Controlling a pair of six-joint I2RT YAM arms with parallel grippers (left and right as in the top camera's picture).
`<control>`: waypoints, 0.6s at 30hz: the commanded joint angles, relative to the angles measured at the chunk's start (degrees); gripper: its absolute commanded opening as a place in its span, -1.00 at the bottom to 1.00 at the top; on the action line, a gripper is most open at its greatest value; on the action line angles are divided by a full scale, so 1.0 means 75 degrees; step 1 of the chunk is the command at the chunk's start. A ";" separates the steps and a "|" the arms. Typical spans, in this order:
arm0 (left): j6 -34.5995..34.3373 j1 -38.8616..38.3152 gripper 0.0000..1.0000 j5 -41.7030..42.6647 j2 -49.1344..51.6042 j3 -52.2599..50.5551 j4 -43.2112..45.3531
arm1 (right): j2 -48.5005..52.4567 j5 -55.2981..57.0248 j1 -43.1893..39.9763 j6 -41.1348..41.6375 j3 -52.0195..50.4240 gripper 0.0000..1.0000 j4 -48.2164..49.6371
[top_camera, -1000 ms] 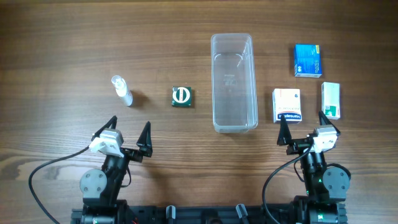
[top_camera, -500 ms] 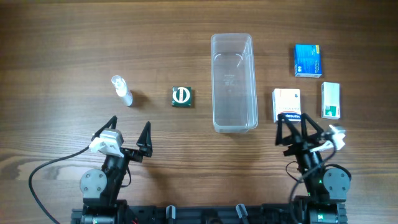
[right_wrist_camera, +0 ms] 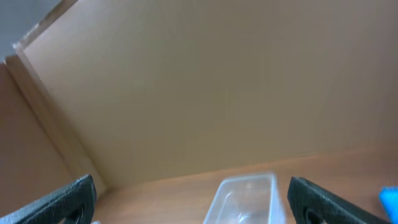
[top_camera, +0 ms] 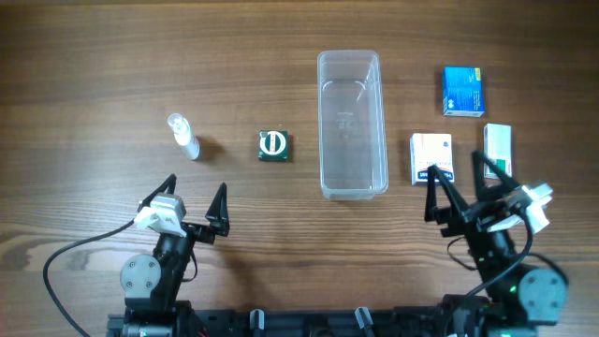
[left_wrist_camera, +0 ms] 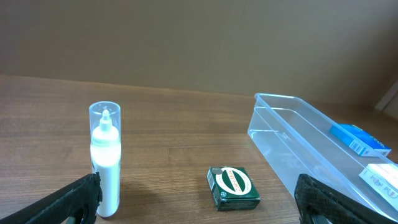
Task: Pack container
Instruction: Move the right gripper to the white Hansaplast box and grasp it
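Observation:
The clear plastic container (top_camera: 353, 124) stands empty in the middle of the table; it also shows in the left wrist view (left_wrist_camera: 311, 146) and the right wrist view (right_wrist_camera: 245, 198). A small clear bottle (top_camera: 183, 137) and a green box (top_camera: 273, 145) lie to its left. A white and orange box (top_camera: 431, 158), a blue box (top_camera: 463, 91) and a white and green box (top_camera: 498, 150) lie to its right. My left gripper (top_camera: 192, 199) is open and empty near the front edge. My right gripper (top_camera: 460, 187) is open and empty, raised just in front of the white and orange box.
A brown wall backs the table in both wrist views. The bottle (left_wrist_camera: 104, 157) and green box (left_wrist_camera: 232, 186) stand in front of my left gripper.
My right gripper has lifted and swung forward toward the boxes on the right, tilting upward. The left arm has not moved.

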 commanded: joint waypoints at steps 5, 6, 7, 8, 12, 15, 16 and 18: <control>-0.0073 0.0076 0.99 -0.0067 -0.0070 -0.0035 -0.0032 | 0.4497 0.1434 -0.0032 -0.2410 0.3981 1.00 -0.4065; -0.0073 0.0076 0.99 -0.0070 -0.0070 -0.0035 -0.0032 | 0.5272 0.1495 -0.0032 -0.2579 0.4581 0.99 -0.4733; -0.0073 0.0076 1.00 -0.0067 -0.0070 -0.0035 -0.0032 | 0.5974 0.1545 -0.0032 -0.2567 0.5100 0.99 -0.5281; -0.0073 0.0076 0.99 -0.0070 -0.0070 -0.0035 -0.0032 | 0.6612 0.1550 -0.0032 -0.2562 0.5523 0.99 -0.5689; -0.0073 0.0076 1.00 -0.0070 -0.0070 -0.0035 -0.0032 | 0.8521 0.1539 -0.0032 -0.2565 0.6470 0.99 -0.6659; -0.0073 0.0076 0.99 -0.0067 -0.0070 -0.0035 -0.0032 | 0.9317 0.1827 -0.0032 -0.2646 0.6481 1.00 -0.7055; -0.0073 0.0076 0.99 -0.0067 -0.0070 -0.0035 -0.0032 | 0.9495 0.1912 -0.0032 -0.2868 0.6481 0.99 -0.7163; -0.0073 0.0076 1.00 -0.0067 -0.0070 -0.0035 -0.0032 | 0.9923 0.1915 -0.0032 -0.3296 0.6481 0.99 -0.7493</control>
